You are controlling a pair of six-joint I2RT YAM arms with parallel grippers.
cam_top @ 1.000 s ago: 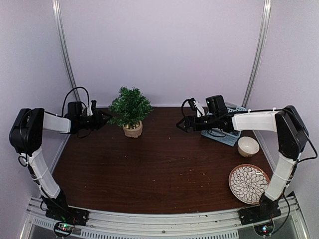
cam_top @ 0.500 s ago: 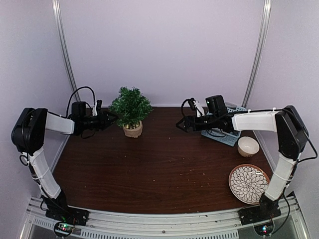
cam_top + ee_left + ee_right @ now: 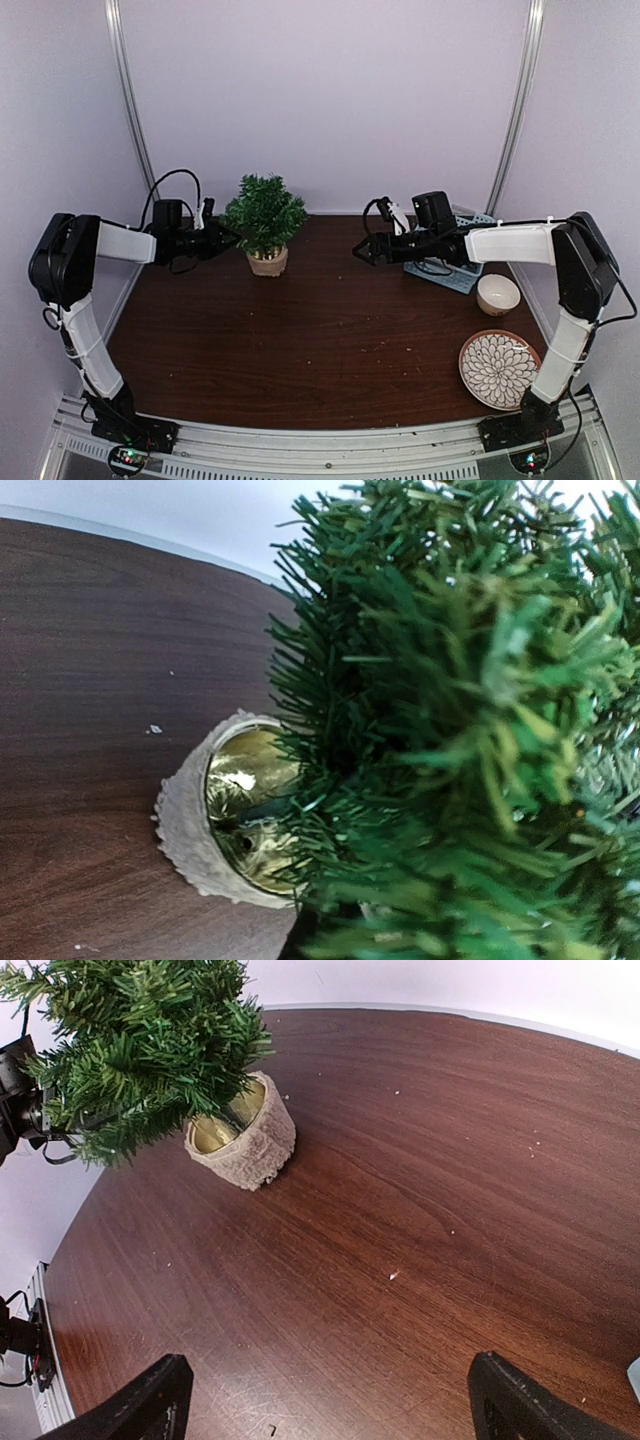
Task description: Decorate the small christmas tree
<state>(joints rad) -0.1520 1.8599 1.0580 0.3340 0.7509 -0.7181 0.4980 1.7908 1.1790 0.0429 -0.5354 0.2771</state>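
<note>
The small christmas tree stands at the back left of the table in its tan burlap pot. My left gripper is shut, with its tip pushed into the tree's left side. In the left wrist view the branches fill the right part of the frame and hide the fingers, so I cannot tell whether a branch is caught. Gold foil shows inside the pot rim. My right gripper hovers open and empty to the right of the tree, over bare wood, with its fingertips wide apart.
A small cream bowl and a patterned plate sit at the right edge. A blue-grey tray lies under the right arm at the back right. White walls close in the back and both sides.
The left arm has moved right, up against the tree, and its jaws have closed. The right arm has not moved.
</note>
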